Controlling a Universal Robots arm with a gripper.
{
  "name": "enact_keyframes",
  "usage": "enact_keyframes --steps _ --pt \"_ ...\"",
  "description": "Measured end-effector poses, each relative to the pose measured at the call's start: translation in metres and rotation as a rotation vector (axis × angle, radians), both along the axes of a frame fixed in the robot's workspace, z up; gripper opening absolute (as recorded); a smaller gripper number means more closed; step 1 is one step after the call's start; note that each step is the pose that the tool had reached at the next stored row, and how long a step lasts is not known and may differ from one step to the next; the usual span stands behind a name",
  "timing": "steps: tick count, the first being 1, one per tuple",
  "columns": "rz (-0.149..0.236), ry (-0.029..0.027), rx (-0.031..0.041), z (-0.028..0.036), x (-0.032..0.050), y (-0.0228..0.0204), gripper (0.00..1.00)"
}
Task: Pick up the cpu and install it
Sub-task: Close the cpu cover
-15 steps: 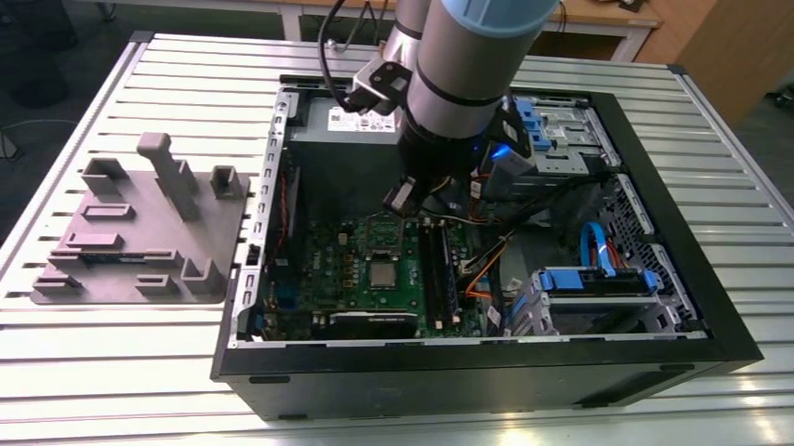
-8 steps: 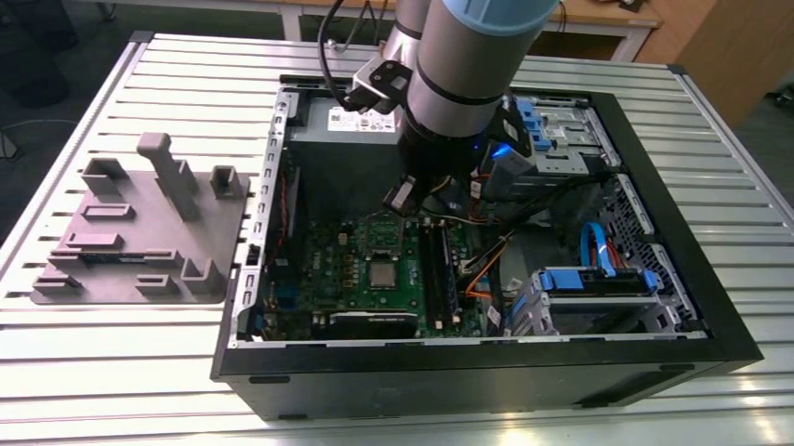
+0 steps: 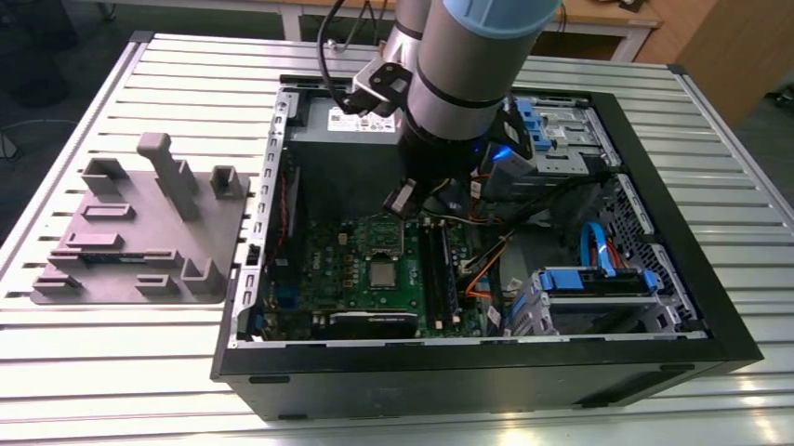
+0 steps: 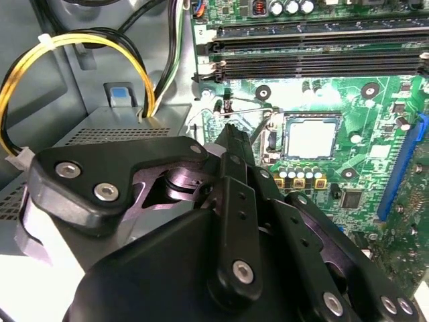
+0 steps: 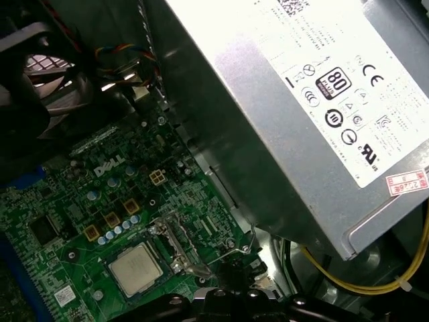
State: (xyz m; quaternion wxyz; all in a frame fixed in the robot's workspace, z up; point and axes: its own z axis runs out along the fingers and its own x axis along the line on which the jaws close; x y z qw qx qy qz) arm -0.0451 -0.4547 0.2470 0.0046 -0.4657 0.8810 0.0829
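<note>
1. Gripper (image 3: 403, 201) hangs inside the open computer case (image 3: 694, 327), low over the motherboard (image 3: 325, 269). Its black body takes up the foreground in the second wrist view (image 4: 231, 139).
2. The gripper is fully shut. No part seen in its hold.
3. The cpu (image 3: 382, 272) is clear of the gripper, lying flat in its socket on the motherboard, silvery top up. Seen in both wrist views (image 4: 312, 139) (image 5: 136, 269).
4. Gripper is near the cpu but not touching it, between the cpu and the power supply (image 3: 341, 121).
5. Power supply: grey box with a white label (image 5: 335, 74), at the board's edge. Yellow wires (image 4: 74, 43) loop out beside it.
6. Long black memory slots (image 4: 322, 47) run just beside the socket.
7. Blue-clipped drive cage (image 3: 596, 283) sits toward the exterior view's right in the case.
8. Case stands on a slatted metal table (image 3: 125, 372).
9. Grey fixture tray (image 3: 137, 242) lies on the table at the exterior view's left, close beside the case.
</note>
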Motion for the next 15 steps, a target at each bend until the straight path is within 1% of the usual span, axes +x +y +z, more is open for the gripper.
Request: enact_keyframes --steps 4,12,15 --pt "0.007 -0.0004 0.0001 0.0 -0.0005 -0.0028 0.1" --pt "0.009 -0.0003 0.0 0.0 -0.0006 -0.004 0.1" --pt "0.01 -0.0003 0.0 0.0 -0.0005 -0.0056 0.1"
